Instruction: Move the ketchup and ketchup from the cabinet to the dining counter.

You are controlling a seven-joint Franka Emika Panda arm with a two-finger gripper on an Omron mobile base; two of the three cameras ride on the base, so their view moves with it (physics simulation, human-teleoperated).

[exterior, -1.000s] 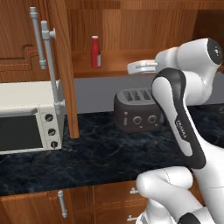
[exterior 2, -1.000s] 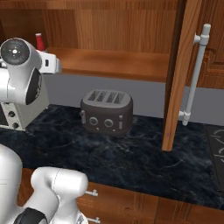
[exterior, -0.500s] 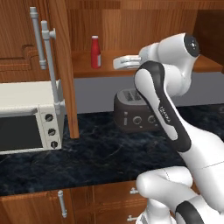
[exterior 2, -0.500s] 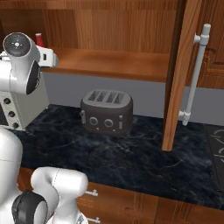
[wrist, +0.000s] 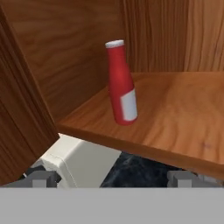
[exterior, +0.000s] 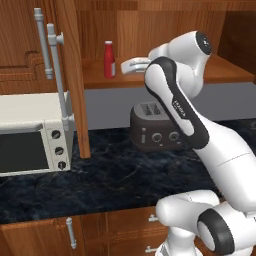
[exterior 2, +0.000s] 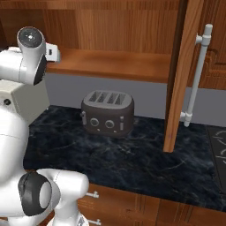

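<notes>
Gripper point(wrist: 113, 177) wide and empty short of ketchup point(wrist: 121, 83); off-centre approach risks toppling it on cabinet point(exterior: 165, 30) shelf.

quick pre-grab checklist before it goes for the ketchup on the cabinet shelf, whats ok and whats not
1. Cabinet door swung open, shelf reachable: ok.
2. Ketchup bottle standing upright on the shelf: ok.
3. Gripper open, nothing between the fingertips: ok.
4. Gripper around the bottle: not ok, it sits short of the shelf edge, bottle ahead and apart.
5. Bottle lined up between the fingertips in the hand view: ok, roughly centred.
6. Second ketchup bottle located: cannot tell.
7. Toaster below clear of the approach: ok, it sits well under the shelf.
</notes>
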